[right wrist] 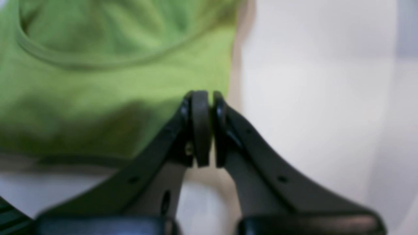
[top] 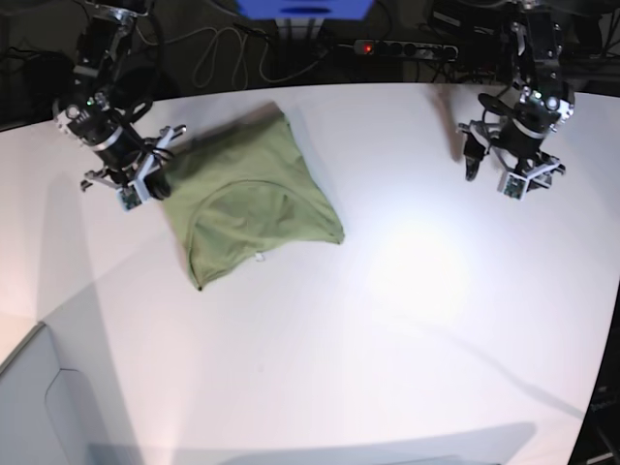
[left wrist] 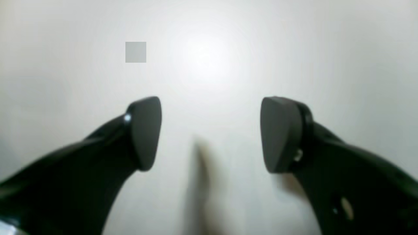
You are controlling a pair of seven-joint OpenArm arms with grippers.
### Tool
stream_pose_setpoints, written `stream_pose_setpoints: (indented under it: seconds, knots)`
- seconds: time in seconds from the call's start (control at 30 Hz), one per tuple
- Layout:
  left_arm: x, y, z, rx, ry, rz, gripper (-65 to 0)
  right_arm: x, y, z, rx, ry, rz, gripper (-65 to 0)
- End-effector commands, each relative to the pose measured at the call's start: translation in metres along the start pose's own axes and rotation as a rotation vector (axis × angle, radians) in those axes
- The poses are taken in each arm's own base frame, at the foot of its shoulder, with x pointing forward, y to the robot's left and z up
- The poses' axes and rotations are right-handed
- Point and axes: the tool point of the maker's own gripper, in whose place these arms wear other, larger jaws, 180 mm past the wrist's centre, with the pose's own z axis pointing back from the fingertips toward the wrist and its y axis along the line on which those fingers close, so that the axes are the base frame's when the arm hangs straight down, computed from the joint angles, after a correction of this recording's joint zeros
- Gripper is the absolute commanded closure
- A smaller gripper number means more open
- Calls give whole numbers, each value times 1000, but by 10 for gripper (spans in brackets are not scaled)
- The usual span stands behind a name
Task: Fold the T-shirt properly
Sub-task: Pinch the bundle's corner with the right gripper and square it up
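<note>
A: Item one, T-shirt (top: 250, 199). Where does it lie?

B: Bunched on the white table (top: 407, 320), directly beside the right gripper (top: 145, 174). In the right wrist view the cloth fills the space ahead and to one side of the fingertips, collar showing. Its long axis appears to run away from that gripper, slantwise toward the table's middle.

A: Right gripper, condition?

B: Jaws pressed together, apparently nothing between them; whether a pad brushes the cloth edge, I cannot tell.

A: Left gripper (top: 504, 160)?

B: Jaws spread wide, empty, over bare table, well apart from the shirt.

A: Nearer arm?

B: The right, plainly. I judge the next grasp falls to it, once its jaws part.
</note>
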Motion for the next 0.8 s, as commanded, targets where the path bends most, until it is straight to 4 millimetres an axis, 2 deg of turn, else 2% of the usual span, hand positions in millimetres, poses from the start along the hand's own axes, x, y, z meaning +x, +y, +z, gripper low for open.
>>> stream_pose_setpoints:
  seconds: [0.0,0.03,0.17,0.4,0.5,0.6,0.67,0.77]
  knots:
    - [13,9,3,20,-46,-11,-453,4,-3,4,3,-30,5,0]
    - [13,9,3,19,-47,-10,-453,-5,-3,5,3,-15,-12,0]
    - [13,9,3,20,-45,-10,-453,-17,6,14,17,-49,-40,0]
    - [13,8,3,19,-44,-8,-453,-26,10,16,26,-50,-60,0]
    - [12,8,3,19,-42,-8,-453,-12,-1,30,-27,-80,-29,0]
    - [6,5,5,13,-30,-7,-453,16,6,46,-54,-146,16,0]
    - [4,4,5,11,-27,-8,-454,35,20,49,-38,-195,33,0]
    - [3,0,5,7,-27,7,-454,53,46,34,45,-236,53,0]
